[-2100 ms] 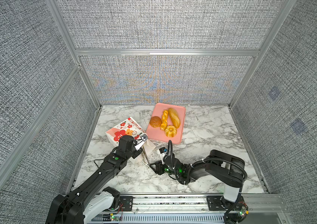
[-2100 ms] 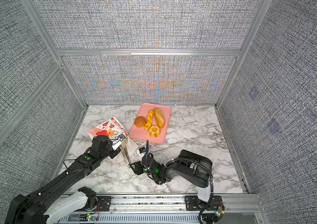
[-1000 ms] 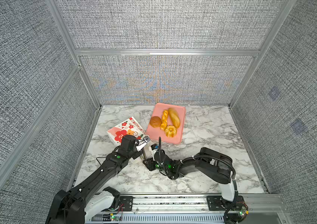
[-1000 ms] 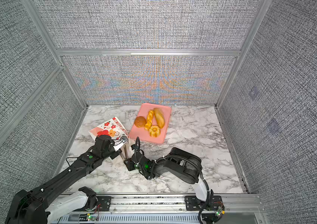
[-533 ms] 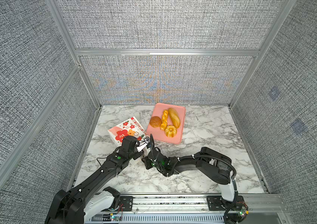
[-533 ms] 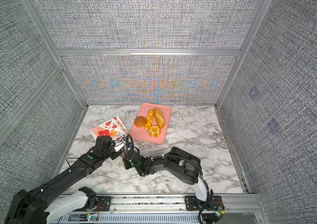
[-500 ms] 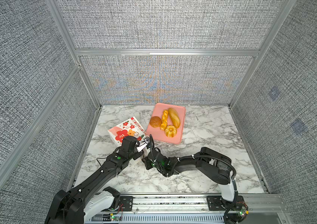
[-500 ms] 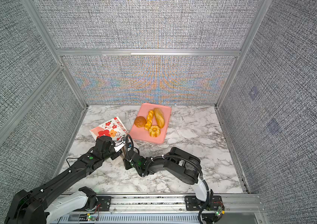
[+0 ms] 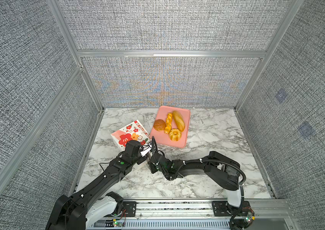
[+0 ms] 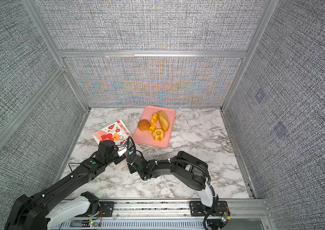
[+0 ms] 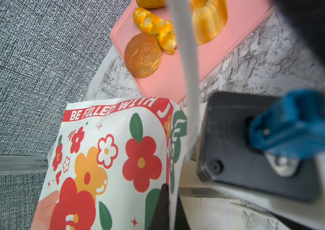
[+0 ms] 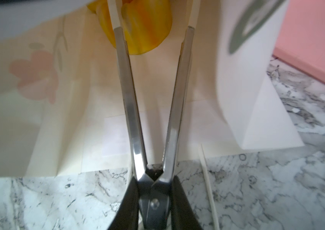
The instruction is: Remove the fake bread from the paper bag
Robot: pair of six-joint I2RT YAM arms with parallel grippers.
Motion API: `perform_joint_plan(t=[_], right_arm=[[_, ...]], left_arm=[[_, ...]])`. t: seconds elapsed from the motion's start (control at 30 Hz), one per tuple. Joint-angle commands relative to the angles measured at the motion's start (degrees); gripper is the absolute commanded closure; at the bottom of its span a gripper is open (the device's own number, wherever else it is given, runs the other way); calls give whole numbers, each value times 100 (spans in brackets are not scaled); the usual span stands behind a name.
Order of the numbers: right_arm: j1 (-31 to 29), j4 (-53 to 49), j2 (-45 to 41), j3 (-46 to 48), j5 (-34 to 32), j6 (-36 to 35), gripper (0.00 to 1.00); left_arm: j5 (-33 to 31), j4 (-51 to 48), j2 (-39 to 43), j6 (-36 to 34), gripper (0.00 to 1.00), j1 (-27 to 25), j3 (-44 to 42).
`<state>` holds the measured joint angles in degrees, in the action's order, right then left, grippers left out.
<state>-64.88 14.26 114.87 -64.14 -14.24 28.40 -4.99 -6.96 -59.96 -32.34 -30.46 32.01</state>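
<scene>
Now that the right arm [image 9: 195, 169] has slid forward, the right jaws, clamped on the tongs [image 12: 129, 103], hold the tips astride a yellow fake bread [image 12: 145, 25] inside the paper bag [image 9: 129, 131], whose rim the left jaws grip; withdrawal looks next.

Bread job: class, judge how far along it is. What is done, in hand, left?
Done: a bun, twist, loaf and ring cake lie on the tray. In hand: the left tool pinches the edge of the bag; the right tool holds tongs reaching inside to a yellow bread, grip unclear. Left: lifting that piece out; whether more hides deeper cannot be seen.
</scene>
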Motion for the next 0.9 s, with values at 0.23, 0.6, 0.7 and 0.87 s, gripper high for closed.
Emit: perform_joint_plan(t=[0.23,0.6,0.7,0.87], right_arm=[[10,-1140,-279,-148,203,-111,88],[4,-1707,-1202,506,534,-28,91],[0,-2570,-1121,119,668,-217,91],[-27,-3088,-1342,297,554,-89,91]], left_arm=[[108,47,-15,117,100,-30,66],[-133,127,-184,304,100,-32,217],[-173,90,-236,347,100,-31,268],[-368,73,-303,434,100,-34,331]])
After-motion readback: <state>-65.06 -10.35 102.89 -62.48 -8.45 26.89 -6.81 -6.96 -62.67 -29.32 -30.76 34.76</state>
